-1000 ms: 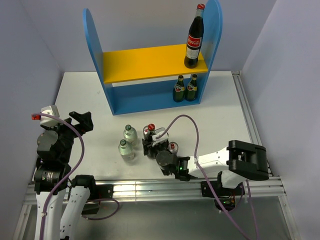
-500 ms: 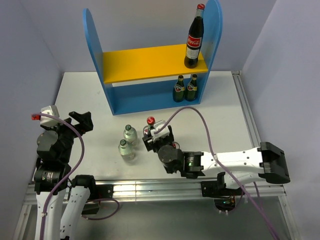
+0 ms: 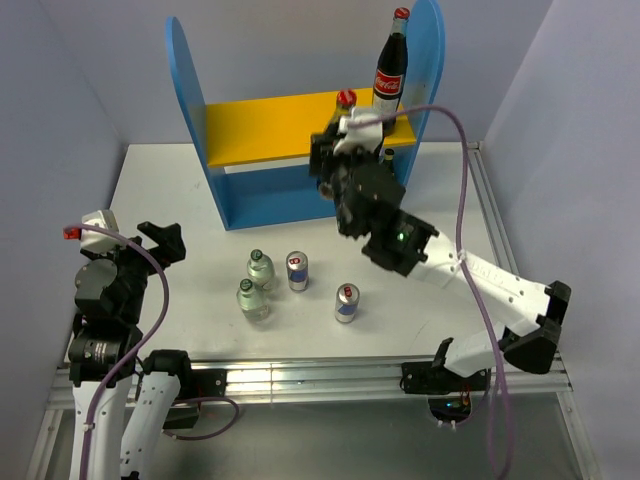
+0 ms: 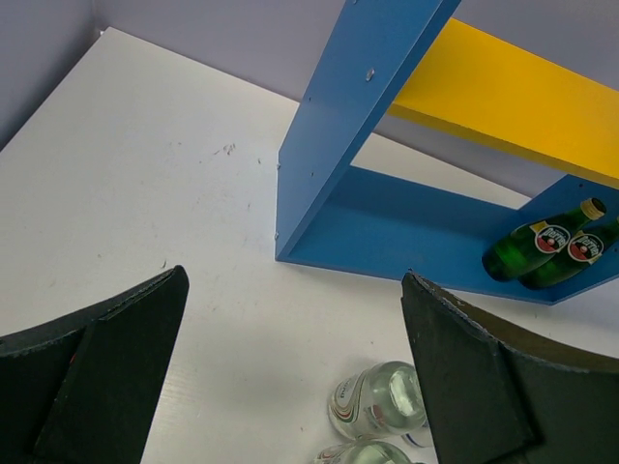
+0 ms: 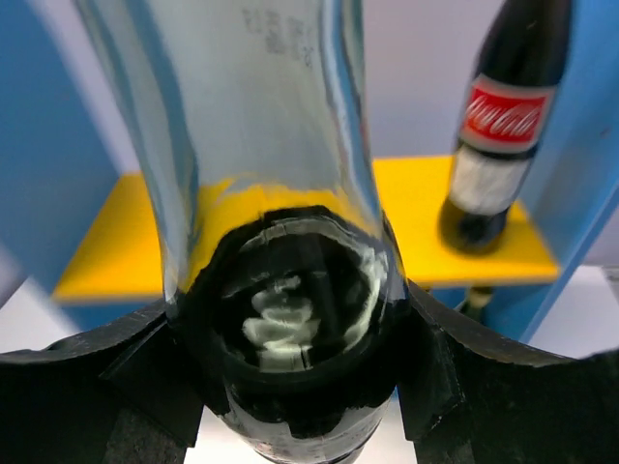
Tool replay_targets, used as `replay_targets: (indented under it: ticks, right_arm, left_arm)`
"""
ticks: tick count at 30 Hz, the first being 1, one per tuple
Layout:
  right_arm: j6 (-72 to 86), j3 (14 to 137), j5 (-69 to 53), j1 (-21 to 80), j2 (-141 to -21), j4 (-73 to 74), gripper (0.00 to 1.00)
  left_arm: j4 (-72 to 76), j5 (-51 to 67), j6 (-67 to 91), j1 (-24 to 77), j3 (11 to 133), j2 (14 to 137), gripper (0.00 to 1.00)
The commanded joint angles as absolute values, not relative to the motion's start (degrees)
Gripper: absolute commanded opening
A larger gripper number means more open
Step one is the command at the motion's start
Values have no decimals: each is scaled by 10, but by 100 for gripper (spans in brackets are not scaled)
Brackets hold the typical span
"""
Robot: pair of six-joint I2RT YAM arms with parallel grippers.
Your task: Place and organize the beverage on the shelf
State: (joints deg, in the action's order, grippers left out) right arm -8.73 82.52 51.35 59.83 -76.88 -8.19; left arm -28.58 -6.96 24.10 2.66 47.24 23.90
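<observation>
Nearest the arm bases, the left gripper (image 3: 165, 240) (image 4: 292, 280) hangs with its jaws spread wide and nothing between them, over the left part of the white table (image 3: 180, 190). Just to its right stand two small clear green-capped bottles (image 3: 255, 283) (image 4: 382, 401) close together, and then two slim cans (image 3: 297, 270), one beside the bottles and the other (image 3: 346, 303) a little nearer and further right. All four are apart from both grippers. Further back, the right gripper (image 3: 335, 150) (image 5: 295, 387) is clamped round the body of a clear glass bottle (image 3: 346, 97) (image 5: 280, 193), held upright with its red cap on top. It is at the level of the yellow upper board (image 3: 270, 125) (image 5: 106, 251) of the blue shelf (image 3: 190, 110) (image 4: 338, 145). I cannot tell whether its base rests on the board. Embossed marks on its glass neck are too blurred to read. Beyond and to its right, a cola bottle (image 3: 389, 70) (image 5: 498, 145) stands at the board's right end against the side panel, its red label reading Coca-Cola in white script. On the lower level, two green glass bottles (image 4: 556, 251) sit side by side at the right end, their round red-and-white labels too small to read.
</observation>
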Motion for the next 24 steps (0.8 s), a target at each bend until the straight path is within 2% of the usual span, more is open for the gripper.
replay_targets:
  ticks: [1, 15, 24]
  right_arm:
    - [-113, 937, 455, 556, -787, -125, 0]
    - [-121, 1166, 385, 400, -972, -86, 0]
    - [-101, 1199, 349, 339, -1024, -91, 0]
  left_arm:
    - [-279, -72, 240, 22, 486, 245, 99]
    - [-267, -34, 227, 19, 478, 250, 99]
    - [-266, -29, 225, 15, 477, 253, 99]
